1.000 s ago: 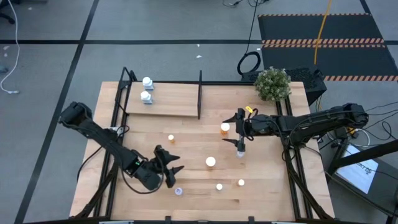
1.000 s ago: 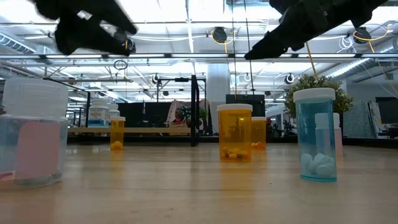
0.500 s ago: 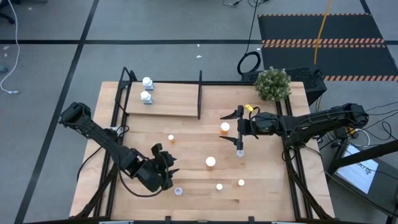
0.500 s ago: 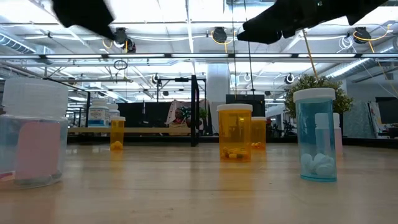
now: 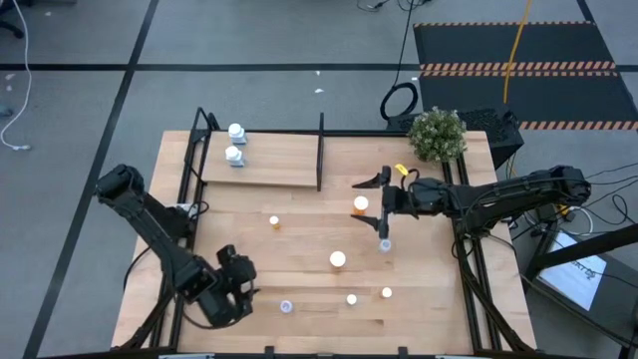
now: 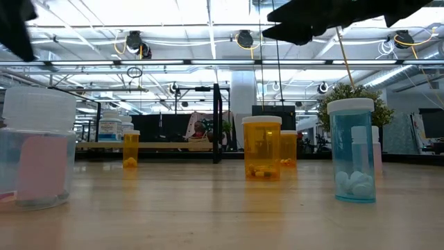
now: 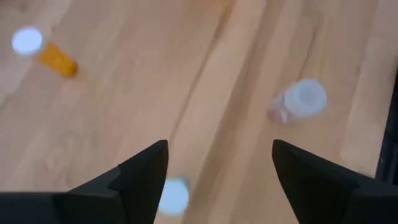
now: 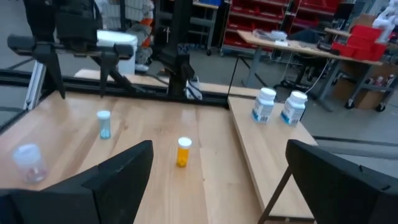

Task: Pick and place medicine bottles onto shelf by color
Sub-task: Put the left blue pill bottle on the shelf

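Observation:
Two white bottles (image 5: 234,143) stand on the shelf (image 5: 274,172) at the far left. Orange bottles (image 5: 360,203) (image 5: 274,221), a pale blue bottle (image 5: 384,243) and a clear bottle (image 5: 286,306) stand upright on the tabletop with other white-capped ones (image 5: 338,259). My left gripper (image 5: 239,279) hangs open over the near left of the table, pointing steeply down; its wrist view shows the clear bottle (image 7: 298,102) and an orange bottle (image 7: 46,53) ahead of the open fingers (image 7: 149,174). My right gripper (image 5: 371,211) is open and level, high above the orange and pale blue bottles.
A black upright divider (image 5: 320,152) ends the shelf on its right. A potted plant (image 5: 437,134) stands at the far right corner. Black frame posts (image 5: 189,170) run along the table's left and right sides. Bare wood lies between the shelf and the scattered bottles.
My left gripper has drawn back toward the table's left edge, away from the clear bottle, and has tipped to point more steeply down. My right gripper has tipped up from slanting down to level. No bottle has moved.

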Action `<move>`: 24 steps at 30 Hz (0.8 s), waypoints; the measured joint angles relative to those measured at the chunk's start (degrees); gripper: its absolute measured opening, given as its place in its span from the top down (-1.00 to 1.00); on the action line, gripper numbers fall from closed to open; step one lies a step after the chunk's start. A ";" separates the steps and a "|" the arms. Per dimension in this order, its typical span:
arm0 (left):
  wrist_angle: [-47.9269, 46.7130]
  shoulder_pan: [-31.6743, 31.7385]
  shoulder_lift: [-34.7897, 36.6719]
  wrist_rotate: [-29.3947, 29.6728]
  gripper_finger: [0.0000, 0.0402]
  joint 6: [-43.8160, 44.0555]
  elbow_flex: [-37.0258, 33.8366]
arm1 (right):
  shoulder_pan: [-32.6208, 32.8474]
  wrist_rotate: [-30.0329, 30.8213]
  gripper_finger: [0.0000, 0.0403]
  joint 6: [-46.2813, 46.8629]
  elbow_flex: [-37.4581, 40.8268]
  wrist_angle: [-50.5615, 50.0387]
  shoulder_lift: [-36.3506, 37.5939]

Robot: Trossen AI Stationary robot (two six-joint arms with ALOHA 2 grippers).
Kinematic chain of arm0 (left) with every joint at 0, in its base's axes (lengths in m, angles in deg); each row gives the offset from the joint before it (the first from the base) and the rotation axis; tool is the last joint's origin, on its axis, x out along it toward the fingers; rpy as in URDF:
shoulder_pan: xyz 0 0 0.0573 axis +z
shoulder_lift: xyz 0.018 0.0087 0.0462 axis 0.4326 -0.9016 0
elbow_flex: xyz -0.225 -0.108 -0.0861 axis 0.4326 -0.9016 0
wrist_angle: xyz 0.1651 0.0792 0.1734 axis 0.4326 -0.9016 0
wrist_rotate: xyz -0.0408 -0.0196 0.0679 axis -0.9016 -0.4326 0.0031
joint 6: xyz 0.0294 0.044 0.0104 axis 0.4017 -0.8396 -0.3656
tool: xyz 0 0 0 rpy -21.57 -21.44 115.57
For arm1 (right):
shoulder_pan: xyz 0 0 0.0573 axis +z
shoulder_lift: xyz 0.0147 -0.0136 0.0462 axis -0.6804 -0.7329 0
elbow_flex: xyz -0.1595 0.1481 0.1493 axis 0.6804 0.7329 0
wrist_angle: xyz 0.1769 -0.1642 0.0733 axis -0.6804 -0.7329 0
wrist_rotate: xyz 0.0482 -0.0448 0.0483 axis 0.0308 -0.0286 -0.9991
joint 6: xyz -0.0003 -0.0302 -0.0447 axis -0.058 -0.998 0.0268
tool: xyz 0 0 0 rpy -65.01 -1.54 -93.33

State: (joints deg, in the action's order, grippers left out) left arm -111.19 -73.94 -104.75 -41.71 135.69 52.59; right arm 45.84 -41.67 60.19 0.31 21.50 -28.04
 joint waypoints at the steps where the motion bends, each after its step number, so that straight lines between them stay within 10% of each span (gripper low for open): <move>1: -0.57 -1.03 0.00 -0.08 -0.48 1.28 0.00 | 0.00 0.00 -0.81 0.01 0.00 0.11 0.01; 24: -7.40 -6.87 -11.19 4.42 -0.25 11.40 -0.48 | 3.28 -0.01 -0.81 2.71 0.00 -0.46 0.01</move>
State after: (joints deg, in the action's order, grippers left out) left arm -118.59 -80.81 -115.94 -37.29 147.09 52.11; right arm 49.12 -41.69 62.90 0.31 21.04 -28.03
